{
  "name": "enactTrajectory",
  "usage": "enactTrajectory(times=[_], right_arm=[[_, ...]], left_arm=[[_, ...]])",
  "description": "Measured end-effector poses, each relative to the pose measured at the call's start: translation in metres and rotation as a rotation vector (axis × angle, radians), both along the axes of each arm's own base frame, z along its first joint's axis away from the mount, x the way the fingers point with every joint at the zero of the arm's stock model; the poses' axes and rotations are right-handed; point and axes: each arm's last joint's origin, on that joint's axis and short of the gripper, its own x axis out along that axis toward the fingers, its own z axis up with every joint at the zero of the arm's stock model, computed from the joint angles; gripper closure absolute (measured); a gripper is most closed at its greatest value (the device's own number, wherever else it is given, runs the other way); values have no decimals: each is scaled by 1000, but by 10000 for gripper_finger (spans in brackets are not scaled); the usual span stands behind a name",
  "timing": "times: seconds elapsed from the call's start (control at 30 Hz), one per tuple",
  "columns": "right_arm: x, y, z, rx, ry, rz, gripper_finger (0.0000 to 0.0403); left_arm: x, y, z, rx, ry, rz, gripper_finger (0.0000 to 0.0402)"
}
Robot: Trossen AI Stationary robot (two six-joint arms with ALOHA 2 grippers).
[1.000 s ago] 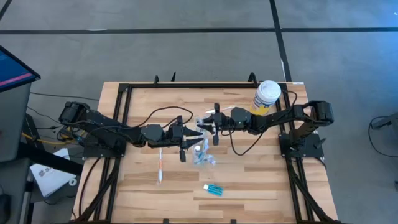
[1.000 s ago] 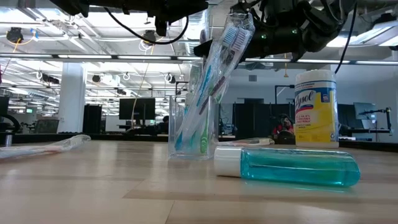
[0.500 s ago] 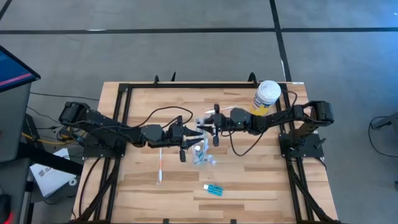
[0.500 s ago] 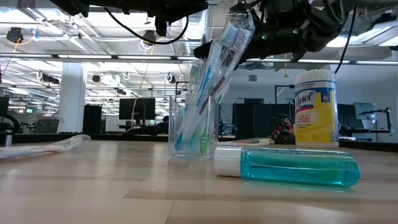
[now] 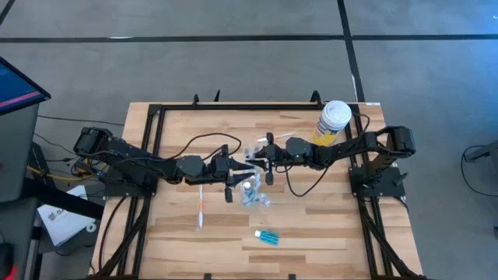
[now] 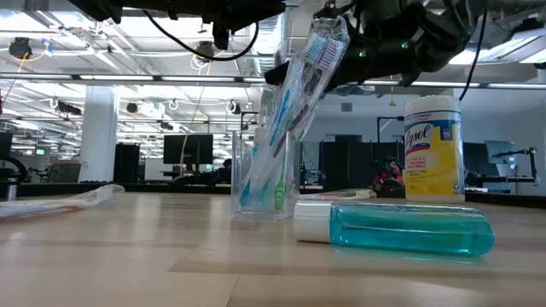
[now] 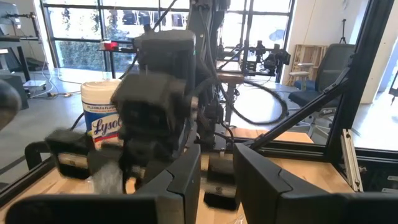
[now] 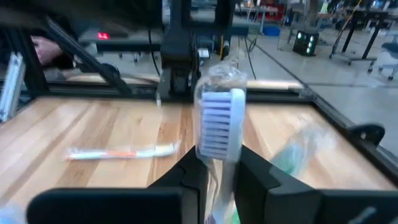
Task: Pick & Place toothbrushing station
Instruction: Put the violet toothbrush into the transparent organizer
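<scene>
Near the middle of the tabletop (image 5: pixel 311 210), both arms meeting over a small clear tumbler (image 6: pixel 264 175) standing upright, with several wrapped toothbrushes (image 6: pixel 294 102) leaning in it, heads up and tilted toward the right side. Left gripper (image 5: pixel 233 173) well above the tumbler, fingers (image 7: pixel 186 180) parted by a narrow gap with nothing visibly caught between them. Right gripper (image 5: pixel 264 153) just behind the tumbler, toward the far edge, fingers (image 8: pixel 196 171) pinched on the stem of a white toothbrush (image 8: pixel 219 134) in clear wrap, bristle head sticking up past the fingertips. Seen from table height, that brush head topping the leaning bunch, the dark gripper close beside it.

One more wrapped toothbrush with an orange handle (image 5: pixel 200 208) lying flat toward the left of the tumbler, nearer the front edge, well apart from it. A tiny blue tube with a white cap (image 5: pixel 267 236) lying on its side near the front edge, a little right of centre. Yellow wipes canister with a white lid (image 5: pixel 334 120) upright at the far right corner, apart from everything else.
</scene>
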Motion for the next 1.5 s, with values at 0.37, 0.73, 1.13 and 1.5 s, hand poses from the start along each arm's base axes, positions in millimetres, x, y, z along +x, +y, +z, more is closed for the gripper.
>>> enactTrajectory(times=[0.37, 0.73, 1.13, 1.5], right_arm=[[3, -2, -15, 1, 9, -8, 385], [5, -3, -29, 19, 50, -12, 363], [4, -3, -28, 17, 55, -8, 330], [3, -3, -25, -2, 52, -5, 279]], left_arm=[[0, 0, 0, 0, 0, 0, 312], [0, 0, 0, 0, 0, 0, 312], [0, 0, 0, 0, 0, 0, 312], [0, 0, 0, 0, 0, 0, 312]])
